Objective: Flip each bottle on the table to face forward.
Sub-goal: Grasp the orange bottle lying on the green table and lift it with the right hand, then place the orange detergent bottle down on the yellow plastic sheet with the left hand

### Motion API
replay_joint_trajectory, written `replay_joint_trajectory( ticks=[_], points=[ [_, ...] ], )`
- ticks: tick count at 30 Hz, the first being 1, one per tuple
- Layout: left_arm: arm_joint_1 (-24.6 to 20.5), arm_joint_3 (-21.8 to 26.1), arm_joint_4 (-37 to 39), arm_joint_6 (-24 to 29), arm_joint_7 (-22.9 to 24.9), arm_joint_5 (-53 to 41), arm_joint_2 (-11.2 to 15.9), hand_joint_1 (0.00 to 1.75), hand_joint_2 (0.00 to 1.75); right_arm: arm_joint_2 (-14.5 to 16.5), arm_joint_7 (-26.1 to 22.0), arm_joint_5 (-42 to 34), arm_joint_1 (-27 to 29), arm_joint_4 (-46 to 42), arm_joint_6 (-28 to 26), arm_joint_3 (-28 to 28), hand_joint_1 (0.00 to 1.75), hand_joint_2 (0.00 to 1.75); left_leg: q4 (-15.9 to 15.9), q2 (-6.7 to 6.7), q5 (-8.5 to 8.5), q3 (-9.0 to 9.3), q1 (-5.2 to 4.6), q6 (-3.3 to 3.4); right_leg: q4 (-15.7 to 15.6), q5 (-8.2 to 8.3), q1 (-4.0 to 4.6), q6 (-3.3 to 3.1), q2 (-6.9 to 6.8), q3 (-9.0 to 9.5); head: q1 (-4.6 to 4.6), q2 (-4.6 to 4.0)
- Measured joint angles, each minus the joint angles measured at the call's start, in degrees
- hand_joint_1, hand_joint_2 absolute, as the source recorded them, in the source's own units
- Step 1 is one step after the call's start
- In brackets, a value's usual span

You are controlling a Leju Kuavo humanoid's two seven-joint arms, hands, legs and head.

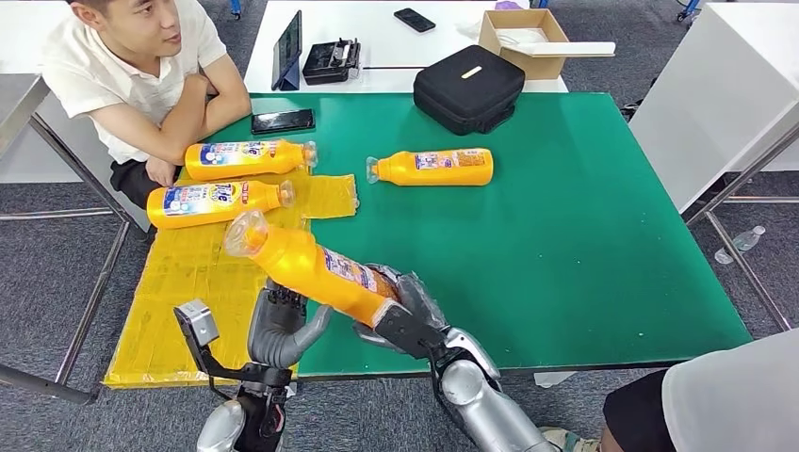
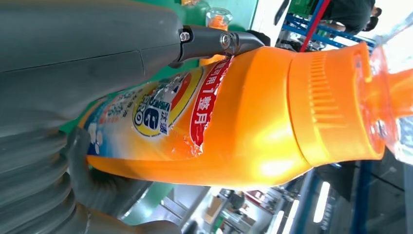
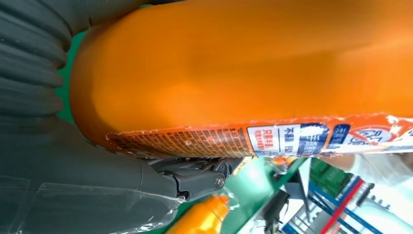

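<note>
Both hands are at one orange bottle (image 1: 311, 266) above the table's near edge: the left hand (image 1: 278, 325) open under its middle, the right hand (image 1: 400, 306) around its base. It tilts, clear cap up-left, label showing. Three more bottles lie flat, four in all: two on the yellow mat (image 1: 179, 282), one on the green table (image 1: 584, 235). A person (image 1: 132, 66) leans at the far left corner.
</note>
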Motion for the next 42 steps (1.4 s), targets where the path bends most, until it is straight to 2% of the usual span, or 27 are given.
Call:
replay_joint_trajectory(
  ticks=[5,6,9,10,19,21,22,24,25,26,42],
  points=[
    [-0.81,0.06,0.73,-0.04,0.39,2.57,0.00,0.00,1.75,1.13,-0.76,0.97,-0.62,0.62,-0.51,2.01,1.64,1.75,0.00,0.01,0.01,-0.01,0.00,-0.01,0.00,0.00,0.00,0.00,0.00,-0.02,-0.01,0.00],
    [-0.95,0.09,0.91,-0.05,0.43,2.90,0.00,0.22,1.75,1.29,-0.86,1.04,-0.65,0.69,-0.65,2.40,1.64,1.75,0.00,0.00,0.01,-0.01,0.01,-0.01,0.00,0.00,0.00,0.00,-0.01,-0.03,-0.01,0.00],
    [-1.24,0.16,1.32,-0.38,0.49,3.72,0.00,1.53,1.75,1.44,-1.19,0.92,-0.74,0.92,-1.10,3.11,1.62,1.75,0.00,-0.01,0.01,-0.03,0.01,-0.01,0.01,0.00,0.00,0.00,-0.02,-0.03,0.01,0.00],
    [-1.27,0.16,1.42,-0.69,0.56,4.23,0.00,1.75,1.75,1.47,-1.37,0.65,-0.76,1.03,-1.16,3.26,1.61,1.75,0.00,0.00,0.01,-0.03,0.00,-0.01,0.01,0.00,0.00,0.00,-0.01,-0.04,0.01,0.00],
    [-1.43,0.18,1.79,-1.68,0.70,6.82,0.00,1.75,1.75,1.61,-2.54,-1.63,-1.12,3.09,-1.05,3.62,1.61,1.75,0.00,0.00,0.01,-0.07,0.00,-0.01,0.00,0.00,0.00,0.00,-0.02,-0.07,0.00,0.00],
    [-1.42,0.18,1.80,-1.67,0.68,6.85,0.00,1.75,1.75,1.61,-2.71,-1.72,-1.19,3.55,-1.07,3.62,1.50,1.75,0.00,-0.01,0.01,-0.07,0.00,-0.01,0.00,0.00,0.00,0.00,-0.02,-0.07,0.00,0.00],
    [-1.42,0.19,1.80,-1.66,0.68,6.85,0.00,1.75,1.75,1.62,-2.77,-1.79,-1.21,3.78,-1.09,3.61,1.29,1.75,0.00,-0.01,0.01,-0.07,0.00,-0.01,0.00,0.00,0.00,0.00,-0.02,-0.07,0.00,0.00],
    [-1.41,0.19,1.78,-1.63,0.67,6.84,0.00,1.75,1.75,1.63,-2.83,-1.93,-1.21,4.23,-1.14,3.58,0.52,1.75,0.00,-0.01,0.01,-0.07,0.00,-0.01,0.00,0.00,0.00,0.00,-0.02,-0.08,0.00,0.00],
    [-1.40,0.19,1.76,-1.58,0.63,6.75,0.01,1.75,1.75,1.64,-2.85,-1.97,-1.19,4.47,-1.16,3.55,0.19,1.75,0.00,-0.01,0.01,-0.07,0.00,-0.01,0.00,0.00,0.00,0.00,-0.02,-0.08,0.00,0.00],
    [-1.39,0.18,1.74,-1.48,0.60,6.52,0.01,1.75,1.75,1.66,-2.86,-1.96,-1.13,4.71,-1.26,3.53,0.00,1.75,0.00,-0.01,0.01,-0.08,0.00,-0.01,0.00,0.00,0.00,0.00,-0.02,-0.08,0.00,0.00],
    [-1.24,0.01,1.04,-0.04,0.33,4.62,0.09,1.75,1.75,2.23,-2.49,-1.23,-0.12,7.90,-2.74,2.77,0.00,1.75,0.00,-0.01,0.01,-0.12,0.00,-0.01,0.00,0.00,0.00,0.00,-0.02,-0.12,0.01,0.00]
  ],
)
